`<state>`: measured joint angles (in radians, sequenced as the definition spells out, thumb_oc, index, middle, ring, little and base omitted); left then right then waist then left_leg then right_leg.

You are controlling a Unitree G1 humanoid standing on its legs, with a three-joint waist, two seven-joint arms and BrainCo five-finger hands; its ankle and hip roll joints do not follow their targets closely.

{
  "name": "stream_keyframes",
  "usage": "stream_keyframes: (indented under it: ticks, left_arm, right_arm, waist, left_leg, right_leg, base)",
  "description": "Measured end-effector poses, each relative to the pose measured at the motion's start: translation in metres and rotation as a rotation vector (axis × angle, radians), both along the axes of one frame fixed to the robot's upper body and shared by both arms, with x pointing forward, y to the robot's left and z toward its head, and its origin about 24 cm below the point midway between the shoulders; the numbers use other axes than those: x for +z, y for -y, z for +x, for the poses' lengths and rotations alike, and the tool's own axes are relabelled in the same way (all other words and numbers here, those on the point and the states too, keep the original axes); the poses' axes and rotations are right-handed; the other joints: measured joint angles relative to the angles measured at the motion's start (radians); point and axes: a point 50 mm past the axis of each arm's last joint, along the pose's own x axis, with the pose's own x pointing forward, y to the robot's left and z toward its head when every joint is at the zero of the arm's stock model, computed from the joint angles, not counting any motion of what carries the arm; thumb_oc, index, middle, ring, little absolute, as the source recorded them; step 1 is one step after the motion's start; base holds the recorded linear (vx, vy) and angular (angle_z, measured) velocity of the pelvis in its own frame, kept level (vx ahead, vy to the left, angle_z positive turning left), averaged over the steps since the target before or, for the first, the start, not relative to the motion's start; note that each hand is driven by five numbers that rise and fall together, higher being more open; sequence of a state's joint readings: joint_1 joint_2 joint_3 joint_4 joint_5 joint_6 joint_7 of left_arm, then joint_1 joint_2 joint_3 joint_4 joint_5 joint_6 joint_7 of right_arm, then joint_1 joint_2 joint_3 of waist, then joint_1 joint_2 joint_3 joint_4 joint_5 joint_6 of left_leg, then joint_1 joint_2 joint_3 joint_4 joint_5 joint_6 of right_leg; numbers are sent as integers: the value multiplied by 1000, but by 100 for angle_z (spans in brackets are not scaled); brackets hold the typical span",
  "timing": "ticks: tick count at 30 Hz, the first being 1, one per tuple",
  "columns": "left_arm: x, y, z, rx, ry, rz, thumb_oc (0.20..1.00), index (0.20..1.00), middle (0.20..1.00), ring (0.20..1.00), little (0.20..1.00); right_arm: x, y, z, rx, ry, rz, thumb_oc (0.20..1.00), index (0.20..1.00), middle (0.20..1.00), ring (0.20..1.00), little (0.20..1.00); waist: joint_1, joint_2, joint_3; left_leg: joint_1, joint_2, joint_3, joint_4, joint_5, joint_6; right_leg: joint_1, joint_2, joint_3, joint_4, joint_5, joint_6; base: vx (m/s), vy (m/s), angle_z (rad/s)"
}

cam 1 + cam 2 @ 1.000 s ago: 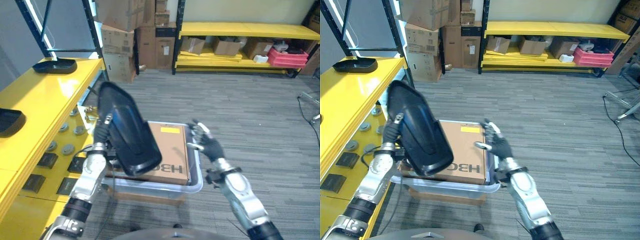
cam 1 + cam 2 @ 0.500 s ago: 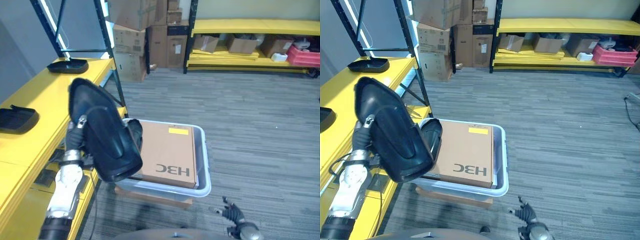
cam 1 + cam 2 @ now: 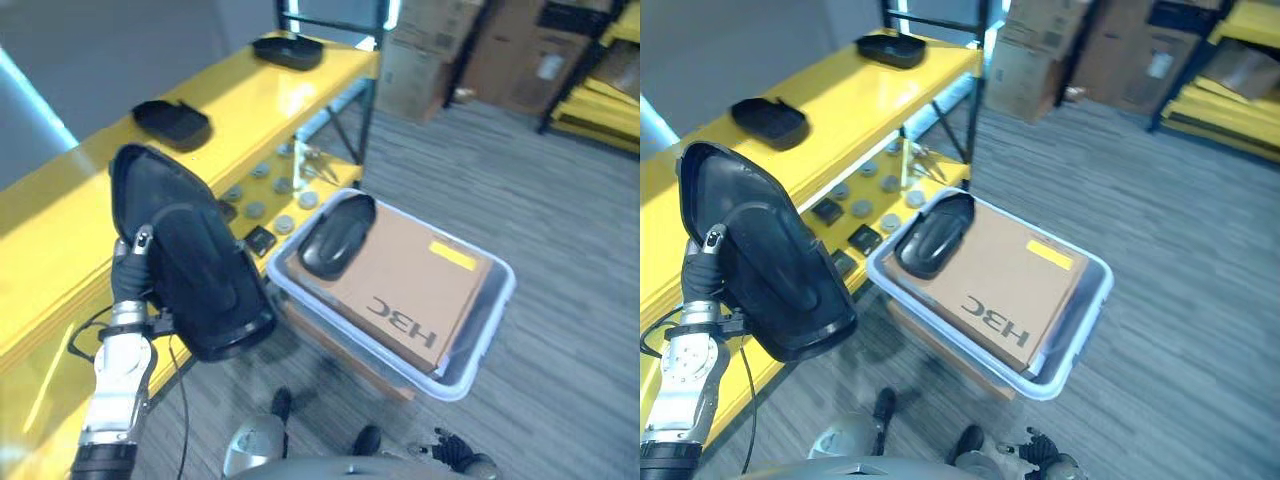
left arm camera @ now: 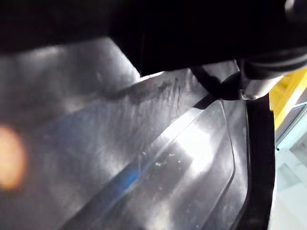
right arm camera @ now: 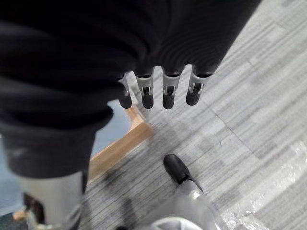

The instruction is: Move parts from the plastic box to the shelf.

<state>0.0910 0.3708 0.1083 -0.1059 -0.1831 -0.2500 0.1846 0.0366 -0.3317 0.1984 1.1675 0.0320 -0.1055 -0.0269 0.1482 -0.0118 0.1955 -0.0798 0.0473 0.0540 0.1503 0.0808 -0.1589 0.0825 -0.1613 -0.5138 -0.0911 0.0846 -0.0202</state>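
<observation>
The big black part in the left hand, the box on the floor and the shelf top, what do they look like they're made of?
The black part looks like moulded plastic, semi-gloss: smooth contours, soft highlights and fine scuffs in the left wrist view. The plastic box looks like translucent pale plastic with a rounded rim. The shelf looks like yellow-painted metal, glossy with reflections, though that is a guess.

Two black moulded parts (image 3: 172,122) (image 3: 288,50) lie well apart on the yellow shelf (image 3: 90,215). On the grey carpeted floor (image 3: 560,210) beside it, a clear plastic box (image 3: 480,340) rests on a wooden base.
</observation>
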Motion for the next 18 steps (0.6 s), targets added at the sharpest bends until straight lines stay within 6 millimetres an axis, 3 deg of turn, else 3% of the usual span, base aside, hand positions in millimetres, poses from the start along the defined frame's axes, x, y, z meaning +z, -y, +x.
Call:
stream_keyframes:
  ticks: [1,2,4,5,6,7,8,9,10,12,14,15,16,17,18]
  left_arm:
    - [2,1,1,-13,5,6,200,200,200,200,200]
    - [2,4,3,-28,9,2,200,200,200,200,200]
    - [7,8,7,-46,33,-1,200,200,200,200,200]
    - [12,14,13,-74,54,3,200,200,200,200,200]
    - [20,17,18,-98,76,23,200,200,200,200,200]
    - [21,17,18,-100,80,27,200,200,200,200,200]
    - [27,10,17,-87,82,108,200,200,200,200,200]
    - [30,5,17,-81,81,144,200,200,200,200,200]
    - [32,3,17,-76,80,168,200,200,200,200,200]
    - [34,1,17,-82,75,204,200,200,200,200,200]
    - [37,5,20,-101,84,225,200,200,200,200,200]
    - [38,5,20,-102,87,230,200,200,200,200,200]
    - [39,8,21,-108,92,242,200,200,200,200,200]
    - [41,15,28,-131,102,242,200,200,200,200,200]
    - [43,23,32,-164,114,246,200,200,200,200,200]
  right_arm:
    - [0,2,-3,-12,-5,-6,1000,1000,1000,1000,1000]
    - [-3,2,-15,-31,-32,-3,1000,1000,1000,1000,1000]
    - [-5,5,-27,-85,-63,-3,1000,1000,1000,1000,1000]
    - [-6,7,-35,-113,-86,-4,1000,1000,1000,1000,1000]
    - [-10,0,-44,-157,-115,20,1000,1000,1000,1000,1000]
    - [-11,-1,-46,-163,-123,23,1000,1000,1000,1000,1000]
    - [-14,-9,-52,-171,-151,39,1000,1000,1000,1000,1000]
    - [-14,-10,-47,-180,-140,43,1000,1000,1000,1000,1000]
    - [-14,-8,-46,-191,-144,40,1000,1000,1000,1000,1000]
    - [-9,0,-28,-245,-75,28,1000,1000,1000,1000,1000]
    - [-5,2,-13,-269,-14,36,1000,1000,1000,1000,1000]
    - [-6,-2,-9,-266,-9,49,1000,1000,1000,1000,1000]
    - [-6,-11,1,-239,3,66,1000,1000,1000,1000,1000]
    - [-7,-17,4,-224,8,83,1000,1000,1000,1000,1000]
    - [-10,-24,1,-227,-5,101,1000,1000,1000,1000,1000]
  waist:
    - [-40,5,-6]
    - [-65,4,-23]
    - [-101,32,-57]
    - [-110,50,-66]
    - [-113,22,-69]
    - [-110,15,-73]
    - [-109,-17,-107]
    - [-106,-37,-120]
    - [-102,-44,-127]
    - [-101,-8,-123]
    - [-119,19,-118]
    - [-117,22,-120]
    - [-124,22,-117]
    - [-136,32,-111]
    - [-149,35,-106]
  left_leg:
    - [33,37,46,44,-47,27]
    - [75,79,184,68,-107,53]
    - [123,128,392,15,-105,76]
    - [137,110,421,-55,-107,84]
    - [133,60,391,-105,-86,115]
    - [133,50,384,-113,-85,118]
    - [128,-5,310,-151,-75,141]
    - [131,-30,300,-161,-76,154]
    - [138,-41,295,-168,-77,158]
    - [155,-43,272,-176,-83,170]
    - [171,-57,234,-184,-79,207]
    - [175,-62,231,-197,-75,211]
    - [177,-72,189,-210,-69,220]
    - [165,-59,151,-208,-64,215]
    - [149,-51,107,-210,-59,203]
  right_leg:
    - [9,-8,-28,0,-10,16]
    - [20,-25,-66,1,-11,25]
    - [25,-31,-134,6,-6,39]
    - [18,-35,-135,22,1,63]
    - [20,-66,-142,29,-4,79]
    - [20,-71,-143,29,-4,79]
    - [19,-112,-154,63,-5,89]
    - [20,-124,-141,83,19,84]
    - [18,-141,-137,106,29,112]
    - [-13,-194,-130,268,51,121]
    - [-118,-259,-15,505,15,188]
    - [-151,-263,10,540,-18,205]
    - [-204,-182,165,545,-68,209]
    - [-221,-87,313,512,-130,179]
    - [-227,17,458,430,-163,173]
  base:
    - [-60,68,186]
    - [-94,100,195]
    - [-64,137,149]
    - [16,172,157]
    - [46,196,121]
    - [104,343,145]
    - [143,374,103]
    - [171,416,101]
    - [154,364,41]
    - [82,229,36]
    - [29,57,49]
    - [38,-29,42]
    - [74,-110,57]
    - [83,-144,86]
    - [140,-126,132]
